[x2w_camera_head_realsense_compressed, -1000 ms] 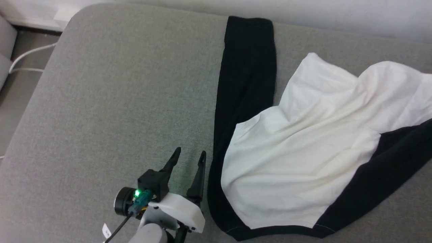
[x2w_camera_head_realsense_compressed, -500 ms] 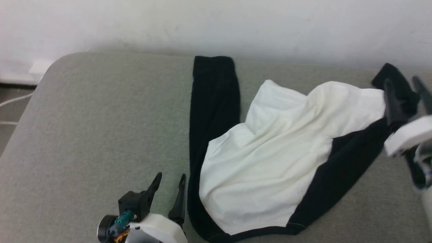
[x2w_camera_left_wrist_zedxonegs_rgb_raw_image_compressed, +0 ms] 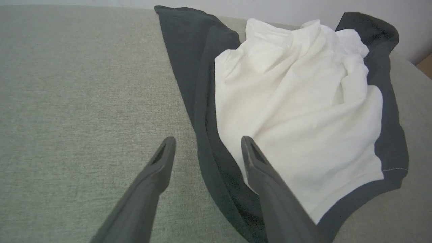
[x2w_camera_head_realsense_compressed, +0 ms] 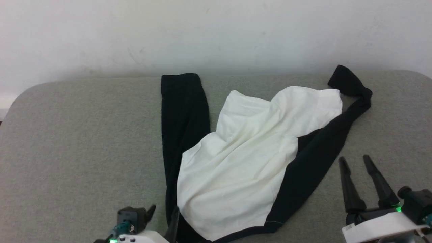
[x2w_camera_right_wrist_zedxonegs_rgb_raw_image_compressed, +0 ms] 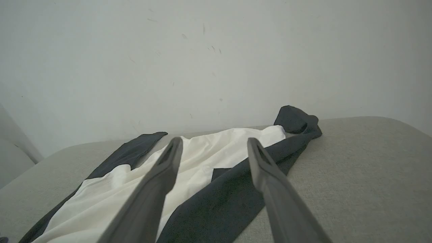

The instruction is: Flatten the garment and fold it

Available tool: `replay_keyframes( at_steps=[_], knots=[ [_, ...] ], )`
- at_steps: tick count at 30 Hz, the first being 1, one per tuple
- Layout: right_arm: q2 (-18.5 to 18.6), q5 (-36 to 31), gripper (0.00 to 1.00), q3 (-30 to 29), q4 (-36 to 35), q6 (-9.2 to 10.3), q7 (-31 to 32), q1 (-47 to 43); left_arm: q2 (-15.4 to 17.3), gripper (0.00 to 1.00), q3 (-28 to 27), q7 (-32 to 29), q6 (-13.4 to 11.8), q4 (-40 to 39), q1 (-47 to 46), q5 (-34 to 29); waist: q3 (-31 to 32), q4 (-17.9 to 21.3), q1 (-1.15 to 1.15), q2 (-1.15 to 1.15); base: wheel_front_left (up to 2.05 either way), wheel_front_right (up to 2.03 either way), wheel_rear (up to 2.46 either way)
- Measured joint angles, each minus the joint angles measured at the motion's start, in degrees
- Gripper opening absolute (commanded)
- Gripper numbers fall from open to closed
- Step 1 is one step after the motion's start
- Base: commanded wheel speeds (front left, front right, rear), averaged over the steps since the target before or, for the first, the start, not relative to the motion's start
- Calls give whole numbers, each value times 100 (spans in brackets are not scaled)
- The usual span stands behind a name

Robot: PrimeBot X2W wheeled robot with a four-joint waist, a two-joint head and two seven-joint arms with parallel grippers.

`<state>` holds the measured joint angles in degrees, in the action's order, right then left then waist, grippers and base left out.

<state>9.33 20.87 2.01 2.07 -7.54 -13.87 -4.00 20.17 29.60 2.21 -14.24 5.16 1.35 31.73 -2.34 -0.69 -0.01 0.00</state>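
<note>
Right arm's off the sleeve now, shirt's nowhere near flat

The head camera has tipped up over the last second, so the shifted picture isn't the shirt moving; the real change is the right gripper [x2w_camera_head_realsense_compressed: 354,159], which half a second back is up at the far cuff and now hangs low on my right, fingers spread, nothing in them, pointing toward the wall [x2w_camera_head_realsense_compressed: 216,33]; the garment [x2w_camera_head_realsense_compressed: 243,158] lies mid-right on the grey cushion [x2w_camera_head_realsense_compressed: 84,141], white body bunched, left-hand sleeve [x2w_camera_head_realsense_compressed: 182,111] straight, right-hand sleeve [x2w_camera_head_realsense_compressed: 324,152] slanting with its cuff doubled over; I reckon flattening's only half done, no fold started; the left gripper [x2w_camera_head_realsense_compressed: 164,216] sits just beside the near black edge, spread and empty; can't tell if it's touching.
</note>
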Motion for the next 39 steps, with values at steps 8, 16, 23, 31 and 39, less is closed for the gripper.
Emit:
replay_keyframes(
  at_steps=[8, 16, 23, 31, 39],
  knots=[
    [-243, -235, 100, 16, -402, 0, 369, -269, 363, 100, 337, -1840, -350, -495, 288, 204, -17, 266, 1, 0, 0, 0, 0],
    [-315, -332, 100, -9, -430, 0, 537, -271, 345, 100, 334, -2168, -553, -628, 287, 322, -195, 360, 1, 0, 0, 0, 0],
    [-321, -378, 100, -40, -323, 0, 767, -246, 186, 100, 331, -2026, -446, -305, 41, 359, -439, 371, 0, 0, 0, 0, 0],
    [-219, -376, 100, 38, 80, 0, 1859, -247, 77, 0, 349, -1606, -97, -62, -172, 398, -527, 184, 2, 0, 0, 0, 0],
    [-465, 243, 100, 53, 627, 0, 3496, 71, -57, 0, 593, -1344, -29, -255, -172, 238, -448, -187, 2, 0, 0, 0, 0]
  ],
)
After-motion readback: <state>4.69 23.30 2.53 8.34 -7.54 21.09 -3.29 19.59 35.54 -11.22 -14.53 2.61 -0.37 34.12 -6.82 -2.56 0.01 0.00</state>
